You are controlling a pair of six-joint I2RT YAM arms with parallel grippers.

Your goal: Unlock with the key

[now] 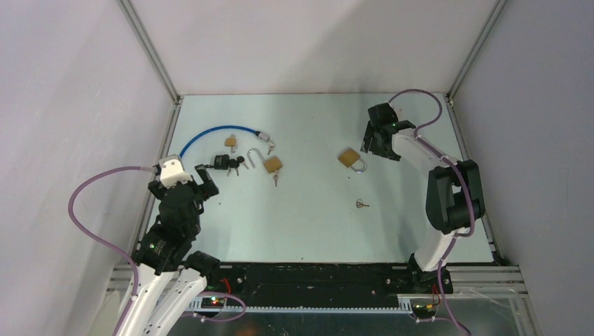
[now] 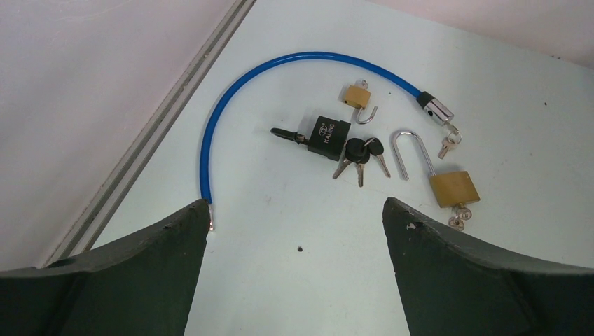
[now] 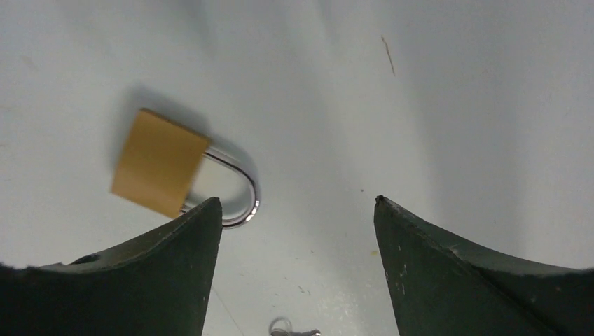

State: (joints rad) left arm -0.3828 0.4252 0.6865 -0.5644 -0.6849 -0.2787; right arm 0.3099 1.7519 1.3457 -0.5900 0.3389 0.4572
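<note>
Now left gripper [image 2: 298, 203] and right gripper [image 3: 295, 199] gape empty. Padlock [image 1: 350, 158] toward the right edge: likely rigid, slick; pinch its brass body. Key [image 1: 362, 204]: thin, flat.

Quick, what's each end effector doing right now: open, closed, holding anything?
Left end effector: open, holding nothing.
Right end effector: open, holding nothing.

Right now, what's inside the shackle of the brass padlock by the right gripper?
Bare table shows through the shackle of the brass padlock; a finger hides its lower corner.
</note>
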